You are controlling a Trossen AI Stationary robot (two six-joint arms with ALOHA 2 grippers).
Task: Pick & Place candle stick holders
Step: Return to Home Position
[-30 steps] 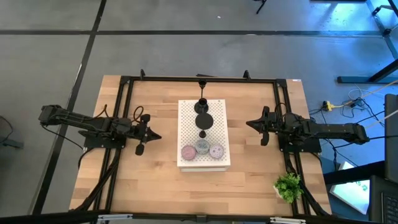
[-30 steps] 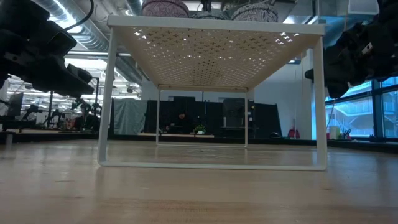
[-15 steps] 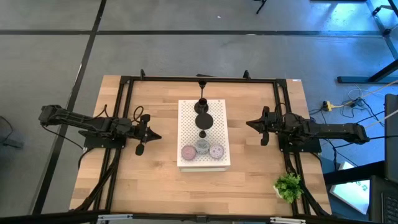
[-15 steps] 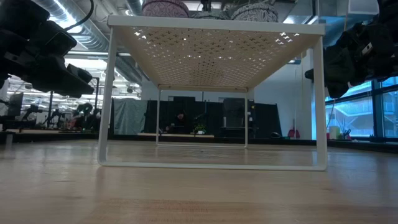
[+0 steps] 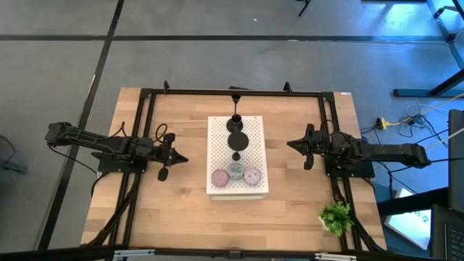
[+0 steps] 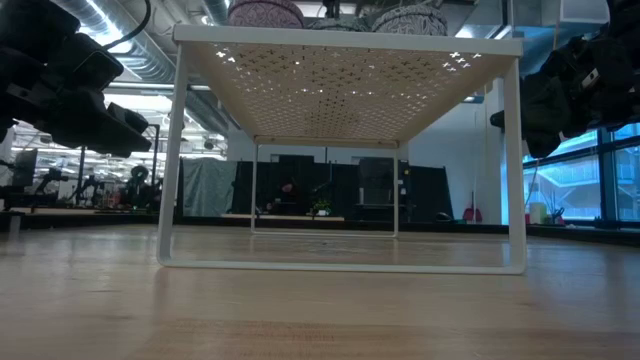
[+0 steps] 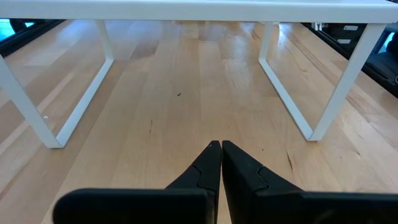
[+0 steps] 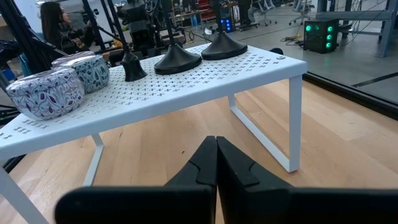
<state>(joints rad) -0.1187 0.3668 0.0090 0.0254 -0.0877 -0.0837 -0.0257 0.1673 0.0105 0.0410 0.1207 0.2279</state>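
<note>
Desk [image 5: 181, 217]: wooden, with a white perforated shelf [image 5: 250, 145] standing at its middle
Black candle stick holders [image 5: 237, 140]: three in a line on the shelf's top, towards its far end
Pucks [image 5: 235, 173]: pink, grey and lavender, side by side across the shelf's near end
Left jaws: pressed shut, holding nothing, left of the shelf and pointing at it, well apart from the holders and pucks
Right jaws: pressed shut, empty, right of the shelf and facing it, well apart from the holders and pucks
Plant [image 5: 336, 217]: small, green, at the desk's near right corner
</note>
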